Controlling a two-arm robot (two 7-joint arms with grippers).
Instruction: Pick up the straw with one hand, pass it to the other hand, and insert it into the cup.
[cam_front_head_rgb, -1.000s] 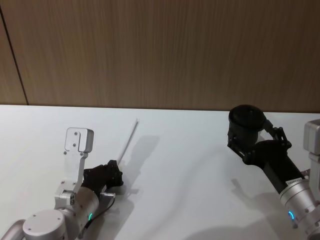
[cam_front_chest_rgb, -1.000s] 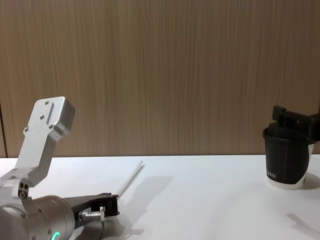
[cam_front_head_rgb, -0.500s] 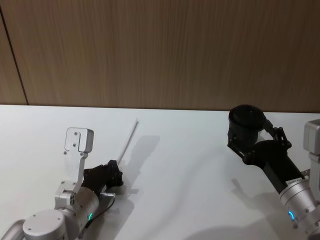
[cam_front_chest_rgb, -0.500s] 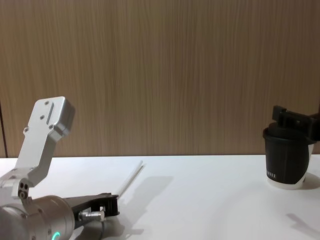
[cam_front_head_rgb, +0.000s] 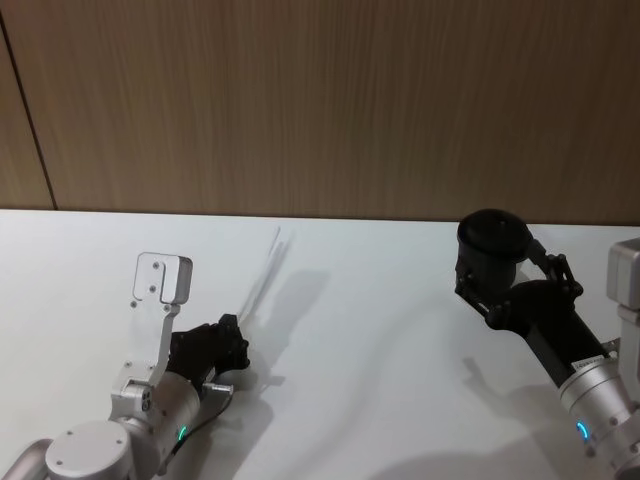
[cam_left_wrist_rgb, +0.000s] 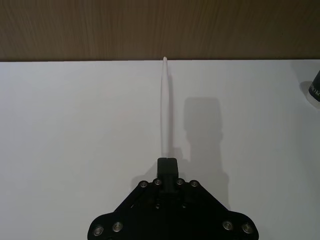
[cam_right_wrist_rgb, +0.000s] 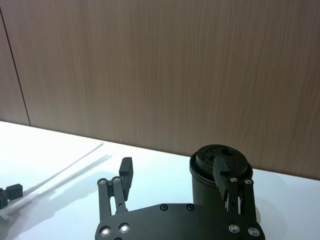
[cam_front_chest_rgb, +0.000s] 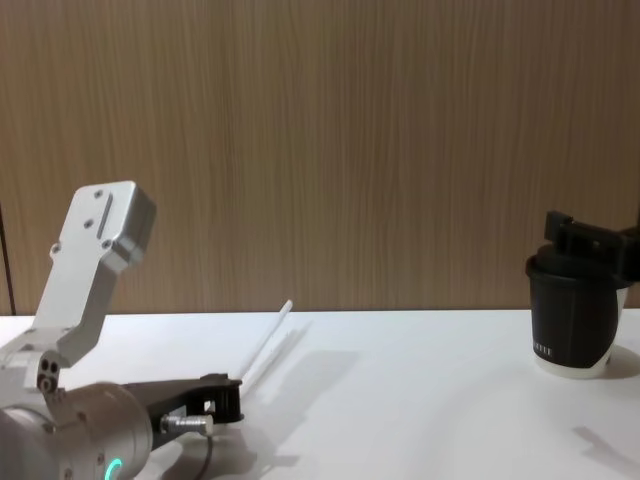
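My left gripper (cam_front_head_rgb: 233, 338) is shut on the near end of the thin white straw (cam_front_head_rgb: 262, 276), low over the table's left side. The straw (cam_front_chest_rgb: 268, 340) slants up and away from the gripper (cam_front_chest_rgb: 224, 396), its far tip off the table. In the left wrist view the straw (cam_left_wrist_rgb: 165, 105) runs straight out from the closed fingertips (cam_left_wrist_rgb: 167, 164). The black lidded cup (cam_front_head_rgb: 492, 240) stands upright at the right. My right gripper (cam_front_head_rgb: 512, 278) hovers open just in front of the cup (cam_right_wrist_rgb: 220, 167), one finger (cam_right_wrist_rgb: 220, 174) overlapping its lid, not gripping it.
The white table (cam_front_head_rgb: 380, 340) stretches bare between the two arms. A brown wood-panel wall (cam_front_head_rgb: 320, 100) rises right behind its far edge. The left arm's silver bracket (cam_front_chest_rgb: 95, 250) stands tall at the left.
The left gripper has risen a little and tipped the straw upward, so its far end has left the table. The right arm and the cup have not moved.
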